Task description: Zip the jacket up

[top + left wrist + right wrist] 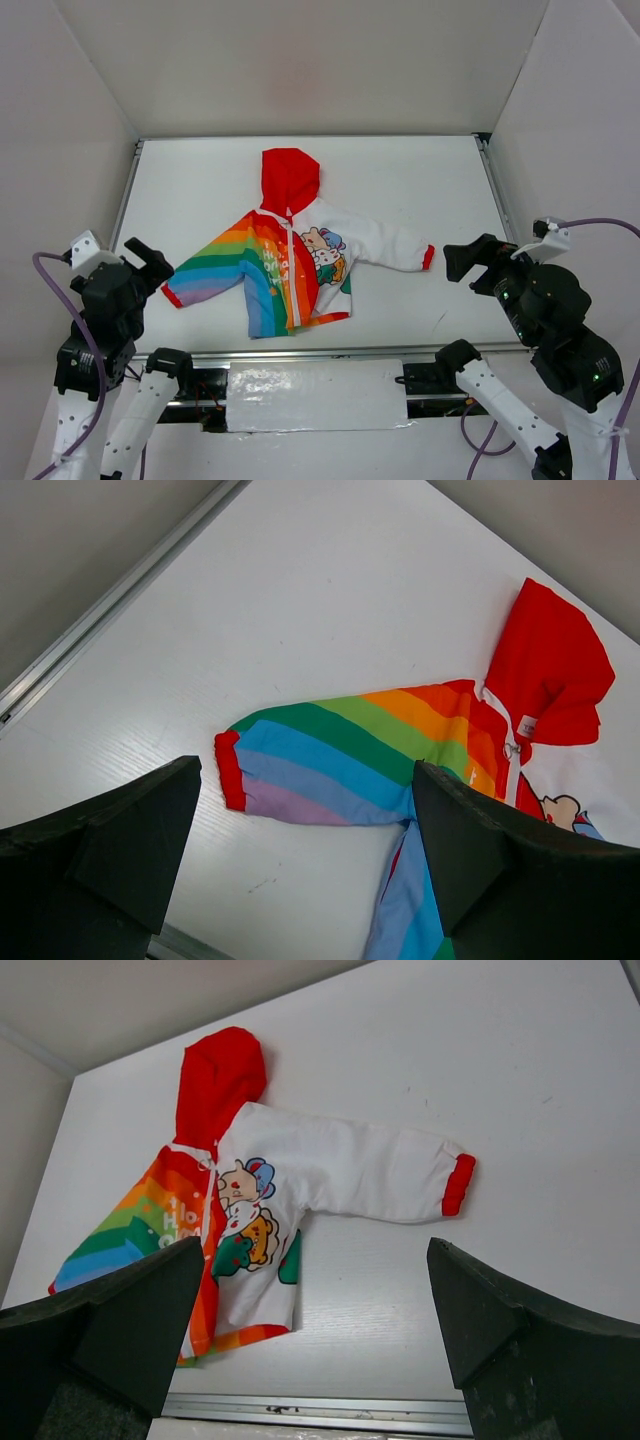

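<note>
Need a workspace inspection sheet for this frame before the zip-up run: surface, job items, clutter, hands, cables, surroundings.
Surface: white table, metal rail along its edge.
Job's things: jacket lying flat mid-table, sleeves spread, hood pointing away from the arms; how far the zipper is closed cannot be told.
Clutter: nothing seen.
Hands: left hand and right hand open, empty, clear of the jacket on either side.
Cables: purple cable by left arm and by right arm, off the table.
Surroundings: white walls on three sides.
</note>
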Available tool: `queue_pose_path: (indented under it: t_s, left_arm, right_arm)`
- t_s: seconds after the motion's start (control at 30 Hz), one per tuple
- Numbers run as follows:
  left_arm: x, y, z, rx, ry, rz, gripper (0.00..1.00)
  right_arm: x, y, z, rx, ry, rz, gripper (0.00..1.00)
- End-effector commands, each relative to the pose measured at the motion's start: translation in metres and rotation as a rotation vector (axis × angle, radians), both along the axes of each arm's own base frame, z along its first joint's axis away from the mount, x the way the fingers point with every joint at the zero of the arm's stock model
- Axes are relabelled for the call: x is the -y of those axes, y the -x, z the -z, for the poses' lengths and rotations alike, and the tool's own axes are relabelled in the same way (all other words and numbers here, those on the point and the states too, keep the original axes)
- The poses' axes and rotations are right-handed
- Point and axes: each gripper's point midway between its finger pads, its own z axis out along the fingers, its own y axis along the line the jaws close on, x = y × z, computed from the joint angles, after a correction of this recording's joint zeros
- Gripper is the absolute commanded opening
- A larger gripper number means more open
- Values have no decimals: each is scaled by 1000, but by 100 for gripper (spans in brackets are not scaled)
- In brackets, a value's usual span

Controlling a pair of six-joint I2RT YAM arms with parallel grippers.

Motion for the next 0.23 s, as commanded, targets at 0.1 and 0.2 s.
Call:
queue_pose_path:
  t_s: [0.1,0.2]
  left_arm:
    - [2,-2,-10,49,-7,19,100]
    - [3,-3,-10,50,-9,26,99]
  right_arm:
    - [-3,-5,-3,16,3,-6,100]
    - [-6,-6,-3,13,0,-21,100]
